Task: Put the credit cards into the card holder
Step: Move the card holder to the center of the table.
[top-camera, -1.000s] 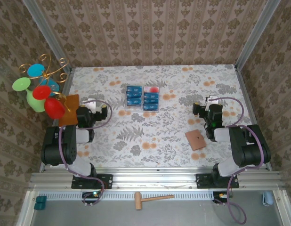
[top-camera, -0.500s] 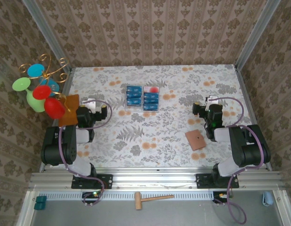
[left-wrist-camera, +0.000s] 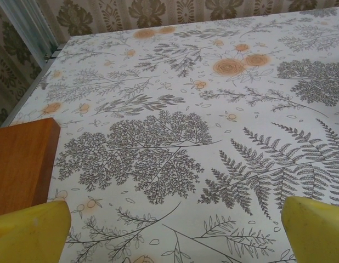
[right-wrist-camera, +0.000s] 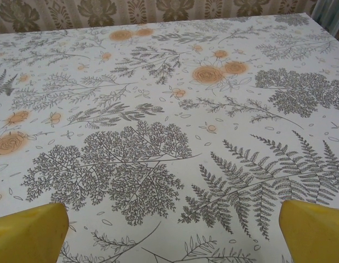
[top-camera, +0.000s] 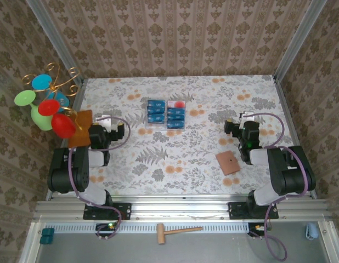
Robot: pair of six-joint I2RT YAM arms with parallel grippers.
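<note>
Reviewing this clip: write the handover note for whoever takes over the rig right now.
Left gripper: open, empty, over bare table.
Right gripper: open, empty, over bare table.
Credit cards: two columns in the clear tray, mid-table.
Card holder: flat on the table beside the right arm.
Done: nothing.
Left: every card into the holder.

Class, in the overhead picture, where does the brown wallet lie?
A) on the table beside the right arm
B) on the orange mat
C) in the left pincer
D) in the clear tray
A: the wallet lies flat on the table beside the right arm.
</note>
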